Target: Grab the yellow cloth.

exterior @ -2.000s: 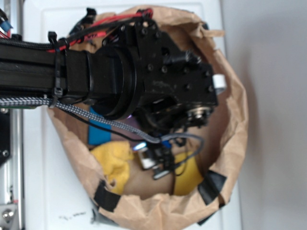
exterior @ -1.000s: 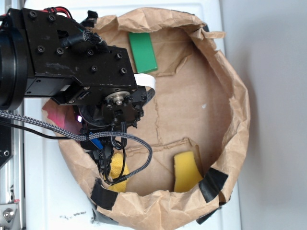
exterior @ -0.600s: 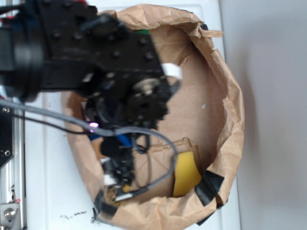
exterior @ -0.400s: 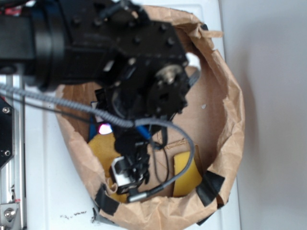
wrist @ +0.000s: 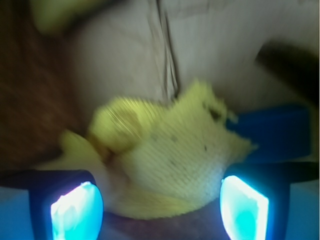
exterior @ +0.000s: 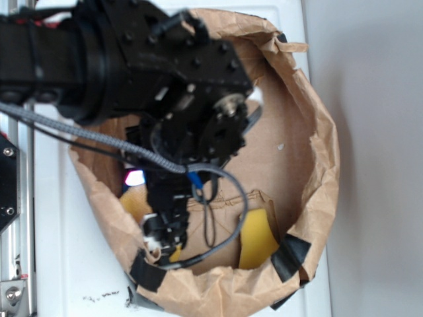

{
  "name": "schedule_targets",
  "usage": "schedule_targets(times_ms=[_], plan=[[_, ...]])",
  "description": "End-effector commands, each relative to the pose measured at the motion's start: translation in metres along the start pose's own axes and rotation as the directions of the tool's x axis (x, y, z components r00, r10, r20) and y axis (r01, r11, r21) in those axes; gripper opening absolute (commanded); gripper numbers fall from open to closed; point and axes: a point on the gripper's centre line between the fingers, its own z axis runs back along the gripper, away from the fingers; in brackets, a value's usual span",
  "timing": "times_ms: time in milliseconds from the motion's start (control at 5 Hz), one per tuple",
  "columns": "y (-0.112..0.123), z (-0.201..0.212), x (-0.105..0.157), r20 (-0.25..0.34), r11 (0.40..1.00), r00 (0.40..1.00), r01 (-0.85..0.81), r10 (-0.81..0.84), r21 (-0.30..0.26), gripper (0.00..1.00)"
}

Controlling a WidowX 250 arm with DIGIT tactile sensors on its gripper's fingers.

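The yellow cloth (wrist: 180, 155) is a fuzzy, lumpy rag on the brown paper floor. It fills the middle of the wrist view. My gripper (wrist: 160, 210) is open, its glowing fingertips (wrist: 77, 210) standing wide apart on either side of the cloth's near edge without pressing it. In the exterior view the gripper (exterior: 162, 234) points down into the lower left of the paper bag, and only scraps of the yellow cloth (exterior: 135, 206) show beside it.
The bag's crumpled paper wall (exterior: 324, 152) rings the work area. A smooth mustard-yellow sponge block (exterior: 256, 238) leans at the lower right near black tape (exterior: 291, 259). A blue block (wrist: 272, 131) lies just right of the cloth. Cables (exterior: 218, 218) hang from the arm.
The arm swung about over the bag and is still moving at its lower left. In the last half second the gripper shifted slightly left over the cloth. The green block is now hidden behind the arm.
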Motion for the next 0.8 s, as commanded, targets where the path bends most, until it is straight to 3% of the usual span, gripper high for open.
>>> schedule_targets(times_ms=[0,200,400,600], plan=[[0.019,-0.031,0.001,0.106,1.0,0.994,0.022,-0.021,-0.003,0.0],[0.019,-0.03,0.002,0.155,1.0,0.988,0.021,-0.02,-0.007,0.0],[0.014,-0.013,0.002,0.21,0.998,0.978,0.031,-0.021,-0.047,0.0],[0.004,0.019,-0.001,0.286,0.998,0.958,0.023,-0.004,-0.063,0.0]])
